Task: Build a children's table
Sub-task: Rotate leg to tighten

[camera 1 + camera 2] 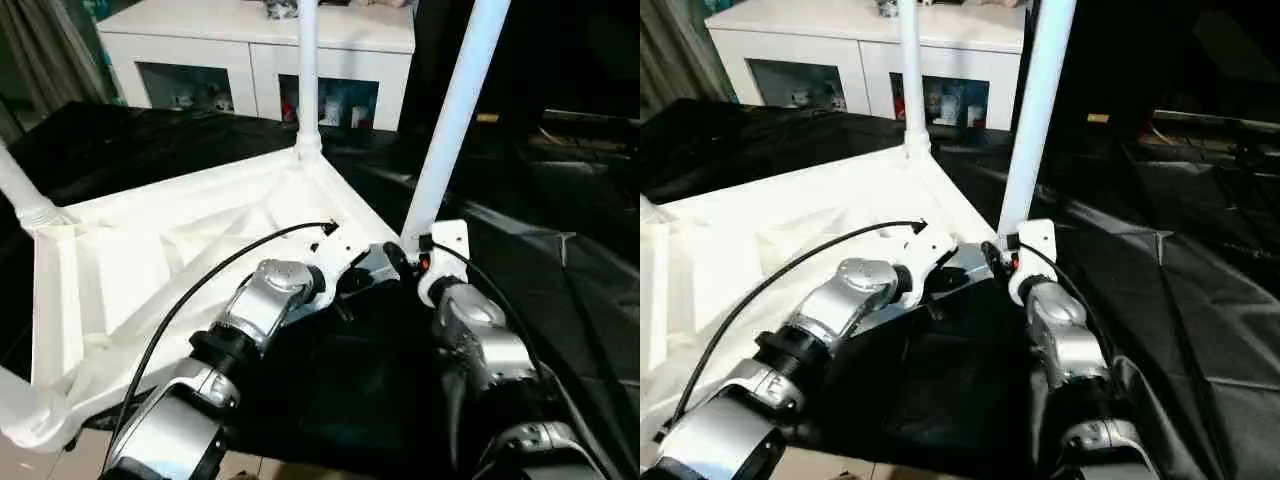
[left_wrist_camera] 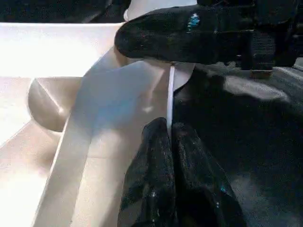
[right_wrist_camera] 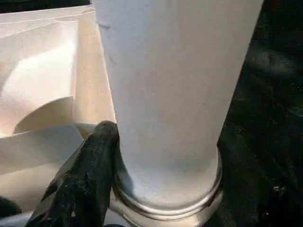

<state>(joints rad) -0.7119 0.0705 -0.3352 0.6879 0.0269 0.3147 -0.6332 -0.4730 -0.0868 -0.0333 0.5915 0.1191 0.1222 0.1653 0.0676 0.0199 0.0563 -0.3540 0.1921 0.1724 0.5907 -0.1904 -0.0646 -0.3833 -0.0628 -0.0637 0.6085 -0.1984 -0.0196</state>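
Now, step: right hand [image 1: 405, 262] grasping fourth leg [image 1: 455, 120] at tabletop [image 1: 150, 260] near-right socket.
Left hand [image 2: 169, 137]: closed on tabletop's thin rim.
Next: right hand releases leg.

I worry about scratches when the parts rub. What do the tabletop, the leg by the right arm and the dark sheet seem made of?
Tabletop: likely moulded white plastic, ribbed, semi-gloss. Leg: smooth white tube, probably plastic; metal not ruled out. Sheet: thin black plastic film, creased and shiny.
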